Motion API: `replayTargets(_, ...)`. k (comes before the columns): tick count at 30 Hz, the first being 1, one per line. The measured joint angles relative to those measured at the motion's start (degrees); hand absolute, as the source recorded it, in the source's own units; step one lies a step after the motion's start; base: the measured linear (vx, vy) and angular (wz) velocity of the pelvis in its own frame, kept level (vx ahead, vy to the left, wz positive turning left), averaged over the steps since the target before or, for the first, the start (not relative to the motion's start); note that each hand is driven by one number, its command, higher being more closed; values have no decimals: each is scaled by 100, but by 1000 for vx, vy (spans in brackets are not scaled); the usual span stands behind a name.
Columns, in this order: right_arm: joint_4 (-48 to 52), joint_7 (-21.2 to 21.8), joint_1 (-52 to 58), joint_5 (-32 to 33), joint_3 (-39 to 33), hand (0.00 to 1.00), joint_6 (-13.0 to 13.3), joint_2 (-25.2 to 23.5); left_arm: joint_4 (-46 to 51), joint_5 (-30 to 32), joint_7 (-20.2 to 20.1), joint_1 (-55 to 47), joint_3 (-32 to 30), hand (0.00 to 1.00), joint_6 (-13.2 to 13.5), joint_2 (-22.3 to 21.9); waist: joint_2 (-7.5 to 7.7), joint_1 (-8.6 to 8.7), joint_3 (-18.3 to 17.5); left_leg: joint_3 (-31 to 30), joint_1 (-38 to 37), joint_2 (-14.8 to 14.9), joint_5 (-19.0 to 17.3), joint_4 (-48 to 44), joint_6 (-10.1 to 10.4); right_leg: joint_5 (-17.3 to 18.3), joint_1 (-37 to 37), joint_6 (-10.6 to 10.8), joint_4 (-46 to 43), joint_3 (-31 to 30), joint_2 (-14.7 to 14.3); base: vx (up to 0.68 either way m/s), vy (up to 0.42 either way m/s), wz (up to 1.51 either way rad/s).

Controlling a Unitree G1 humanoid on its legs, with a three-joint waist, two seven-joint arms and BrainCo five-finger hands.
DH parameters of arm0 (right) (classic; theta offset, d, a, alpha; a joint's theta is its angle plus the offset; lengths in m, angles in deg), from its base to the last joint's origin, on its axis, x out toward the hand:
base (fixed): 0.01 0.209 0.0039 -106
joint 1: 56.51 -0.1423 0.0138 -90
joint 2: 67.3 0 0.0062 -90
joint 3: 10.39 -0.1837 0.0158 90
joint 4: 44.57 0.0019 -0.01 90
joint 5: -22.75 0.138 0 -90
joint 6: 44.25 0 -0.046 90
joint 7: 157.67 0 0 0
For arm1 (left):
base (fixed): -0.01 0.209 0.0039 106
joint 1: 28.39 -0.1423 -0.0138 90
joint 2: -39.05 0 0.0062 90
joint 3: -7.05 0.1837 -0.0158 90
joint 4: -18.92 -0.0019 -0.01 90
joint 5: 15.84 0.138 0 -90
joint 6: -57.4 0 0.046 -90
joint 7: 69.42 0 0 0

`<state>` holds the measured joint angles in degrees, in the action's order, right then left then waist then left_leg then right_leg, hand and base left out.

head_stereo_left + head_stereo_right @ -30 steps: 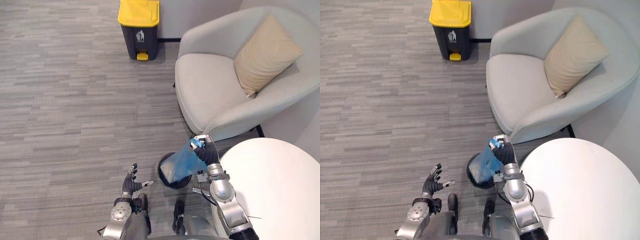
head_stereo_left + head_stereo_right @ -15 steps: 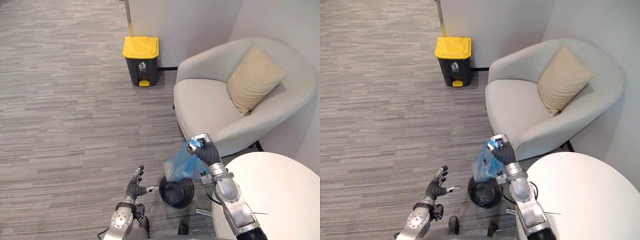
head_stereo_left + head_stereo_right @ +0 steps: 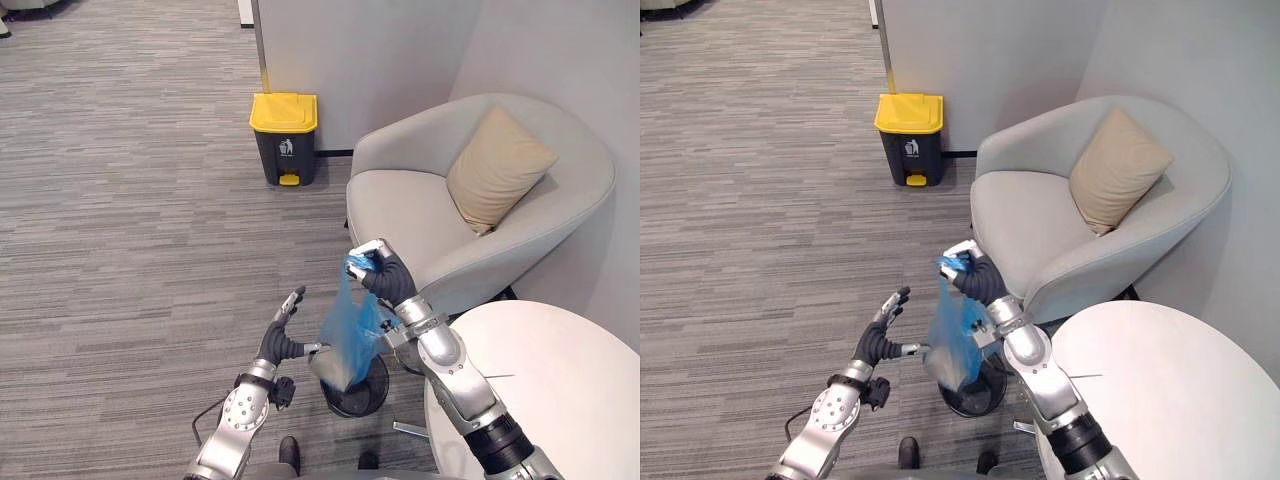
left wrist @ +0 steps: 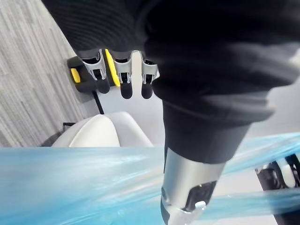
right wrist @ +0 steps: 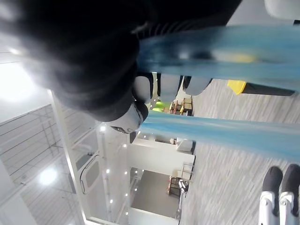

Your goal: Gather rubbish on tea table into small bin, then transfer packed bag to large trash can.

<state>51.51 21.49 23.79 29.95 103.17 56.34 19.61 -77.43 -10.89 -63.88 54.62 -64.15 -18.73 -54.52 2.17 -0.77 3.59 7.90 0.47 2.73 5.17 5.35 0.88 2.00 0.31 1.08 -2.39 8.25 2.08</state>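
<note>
Right hand: I see my right hand (image 3: 379, 276) at the centre of the frame, fingers curled tight around the gathered neck of the blue bag (image 3: 346, 335).
Blue bag: it hangs straight down from that fist, translucent, with pale contents bulging in its lower half.
Left hand: my left hand (image 3: 281, 341) is at lower centre, just left of the bag, fingers straight and spread and holding nothing. The thumb reaches toward the bag's lower side; I cannot tell whether it touches.
Small bin: the black small bin (image 3: 366, 396) stands on the grey carpet directly beneath the bag. The bag's bottom overlaps its rim, and I cannot tell if they meet.
Large trash can: the dark large trash can (image 3: 284, 150) with its shut yellow lid stands against the wall at upper centre, well apart from the bag.
Surroundings: a pale armchair (image 3: 420, 205) with a beige cushion (image 3: 498, 168) sits at right, and the round white tea table (image 3: 560, 400) takes the lower right corner.
</note>
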Motion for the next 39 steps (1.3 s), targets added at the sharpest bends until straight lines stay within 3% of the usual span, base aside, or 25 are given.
replayTargets(6, 0, -3, -295, 134, 168, 100, 6, 104, 3, 167, -30, 179, 407, 0, -2, -44, -13, 14, -93, 19, -6, -33, 1, 0, 0, -24, -10, 4, 68, -57, -8, 39, 2, -6)
replayTargets(16, 570, 247, -387, 853, 175, 100, 11, 95, 2, 598, 119, 300, 294, 0, -185, -332, 1, 13, -146, 16, -47, -45, 2, 11, -1, -28, -18, 12, 57, -87, -11, 3, 0, -1)
replayTargets(26, 706, 382, -522, 1446, 172, 100, 17, 108, -3, 750, 215, 325, 78, 0, -199, -423, 26, 7, -263, 29, -73, -67, 1, 24, -1, -42, -6, 36, 64, -117, -9, 0, 0, 0)
replayTargets(33, 983, 463, -1001, 1702, 223, 100, 54, 110, -615, 1325, 217, 288, 108, 0, -156, -379, 34, 10, -268, 70, -72, -61, 0, 29, -1, -47, 3, 40, 72, -179, -10, 11, 0, -4)
replayTargets(39, 1090, 447, -1275, 1649, 446, 100, 256, 202, -1056, 1626, 206, 288, 342, 0, -157, -220, 82, 15, -300, 135, -45, -7, -2, 24, 1, -143, 2, 31, 209, -247, -8, 8, -4, -6)
